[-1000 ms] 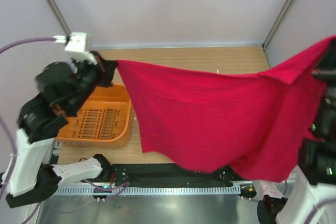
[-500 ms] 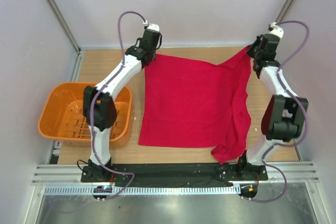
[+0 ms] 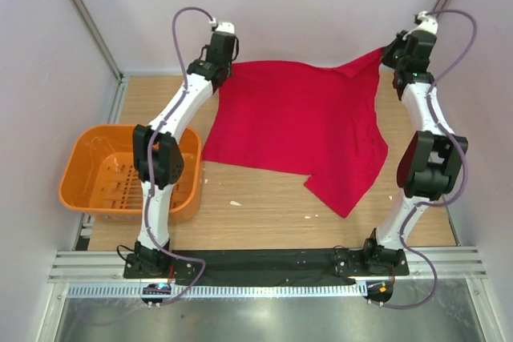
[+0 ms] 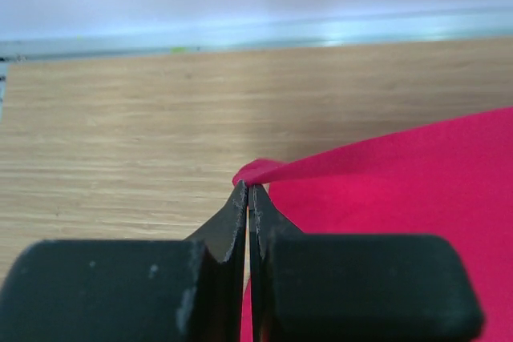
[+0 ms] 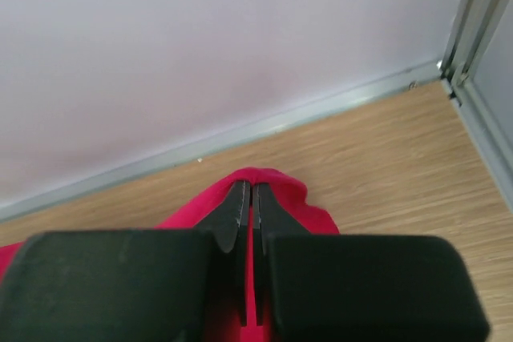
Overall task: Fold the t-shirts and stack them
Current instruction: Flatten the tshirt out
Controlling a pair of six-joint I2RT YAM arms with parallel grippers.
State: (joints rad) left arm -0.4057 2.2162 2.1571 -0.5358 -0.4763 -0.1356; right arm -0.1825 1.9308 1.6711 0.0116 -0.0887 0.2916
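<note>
The red t-shirt (image 3: 300, 126) is stretched between both grippers over the far half of the wooden table, its near part lying on the wood and a point hanging toward the front right. My left gripper (image 3: 228, 68) is shut on its far left corner, seen pinched in the left wrist view (image 4: 248, 186) with the cloth (image 4: 385, 198) running right. My right gripper (image 3: 393, 60) is shut on the far right corner; in the right wrist view (image 5: 247, 186) the fabric (image 5: 321, 218) bunches around the closed fingertips near the back wall.
An orange slotted basket (image 3: 80, 190) stands at the left of the table, beside the left arm. The back wall and side frame posts close the workspace. Small white specks lie on the wood near the front.
Both arms have swung from high near the camera to the far edge. The shirt has gone from hanging in the air to spread low, pulled farther back.
</note>
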